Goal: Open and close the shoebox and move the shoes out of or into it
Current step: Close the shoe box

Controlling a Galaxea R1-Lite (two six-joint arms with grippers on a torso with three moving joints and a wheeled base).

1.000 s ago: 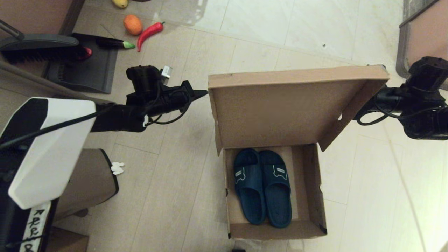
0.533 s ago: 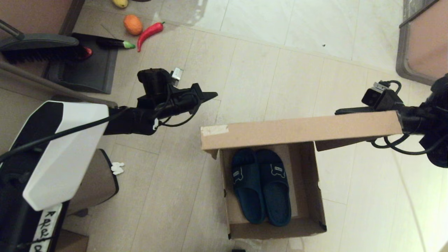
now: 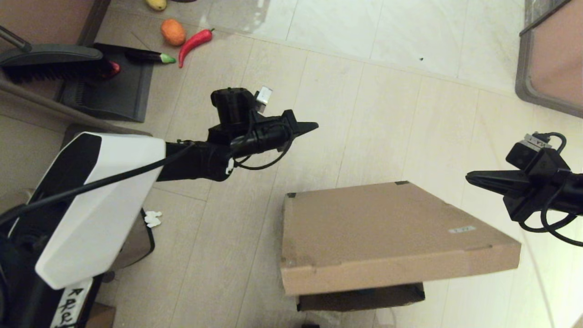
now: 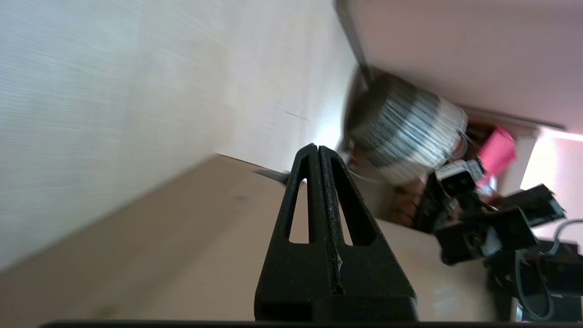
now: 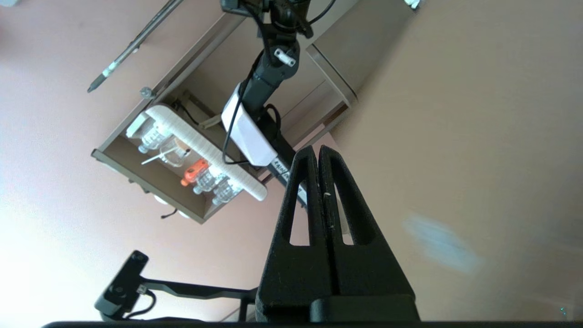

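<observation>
A second ago the lid of the shoebox stood upright and open with a pair of slippers visible inside; now the lid has swung down over the box, and both arms have drawn away from it.

The shoebox sits on the tiled floor in front of the robot. Its lid covers the base but sits tilted, the near right corner riding high and jutting out past the base, so a dark gap shows under the front edge. The shoes are hidden beneath the lid and cannot be seen. A small white label lies on the lid's right part.

The left hand hovers above the floor beyond the box's far left corner, apart from the cardboard, fingers pressed together and holding nothing. The right hand hangs just off the lid's right side, also pinched closed and empty, not touching the box.

To the far left a dark dustpan lies on the floor, with a red chilli and an orange fruit beyond it.

The risk from here, in my judgement, is that the crooked lid never seats. A downward press on the raised corner could buckle the cardboard or skid the whole box across the smooth tiles.
</observation>
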